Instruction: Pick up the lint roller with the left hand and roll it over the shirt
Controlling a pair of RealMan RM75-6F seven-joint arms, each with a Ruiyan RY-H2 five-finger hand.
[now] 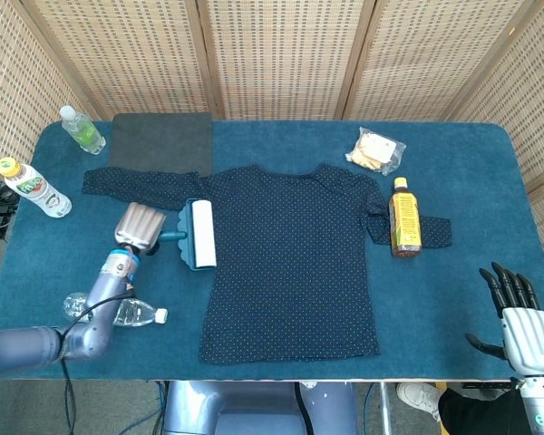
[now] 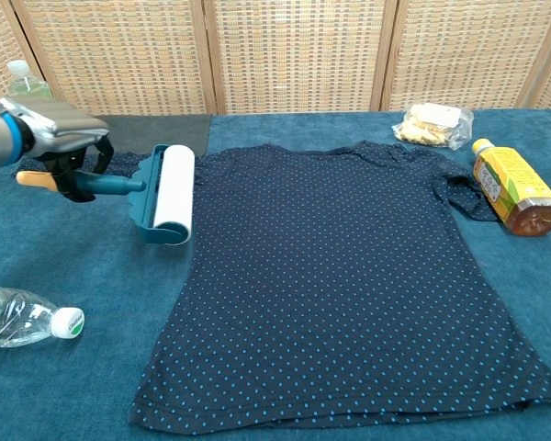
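Teal lint roller (image 2: 165, 195) gripped by left hand (image 2: 57, 138) (at shirt (image 2: 349, 276) edge).

Both views are bright and evenly lit, with soft light that seems to come from above. Shadows are faint: in the chest view a thin dark edge lies under the roller (image 2: 168, 194) and under the left hand (image 2: 60, 138), and the shirt (image 2: 349, 285) casts almost none on the table (image 2: 64, 386). Small highlights shine on the metal back of the left hand and on the amber bottle (image 2: 514, 188); the clear bottle (image 2: 23, 317) glints weakly. Nothing is washed out. Focus is sharp across both views, with the shirt's dots crisp and no motion blur. In the head view the table edges bow slightly and the screen (image 1: 272, 54) posts splay outward.
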